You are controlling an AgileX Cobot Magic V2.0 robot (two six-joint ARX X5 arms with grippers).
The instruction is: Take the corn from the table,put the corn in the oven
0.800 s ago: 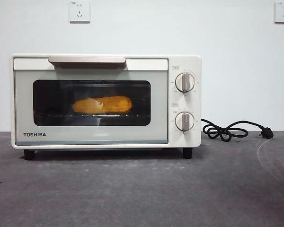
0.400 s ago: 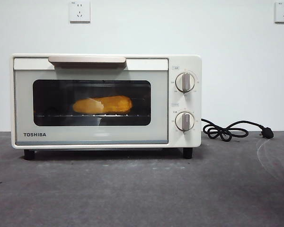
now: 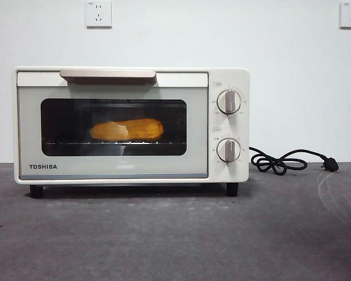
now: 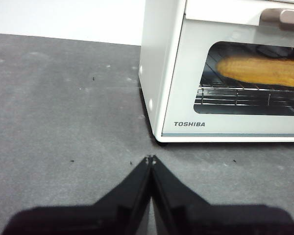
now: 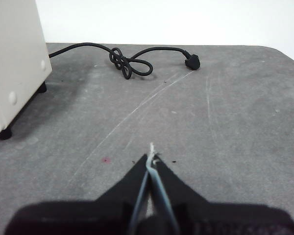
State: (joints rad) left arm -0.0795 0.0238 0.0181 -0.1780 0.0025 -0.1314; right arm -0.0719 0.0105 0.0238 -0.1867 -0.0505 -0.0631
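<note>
The corn (image 3: 127, 129) lies on the wire rack inside the oven (image 3: 114, 170), behind its closed glass door; the left wrist view shows the corn (image 4: 262, 70) through the window of the oven (image 4: 171, 63) too. My left gripper (image 4: 150, 159) is shut with nothing in it, low over the table (image 4: 63, 112) off the oven's front left corner. On the other side, my right gripper (image 5: 151, 157) is shut and holds nothing, over the table (image 5: 225, 122) to the right of the oven (image 5: 14, 58). Neither arm shows in the front view.
The oven's black power cord (image 3: 284, 162) lies coiled on the table to the right of the oven, its plug (image 5: 192, 62) unplugged. Two wall sockets (image 3: 98, 13) sit on the white wall behind.
</note>
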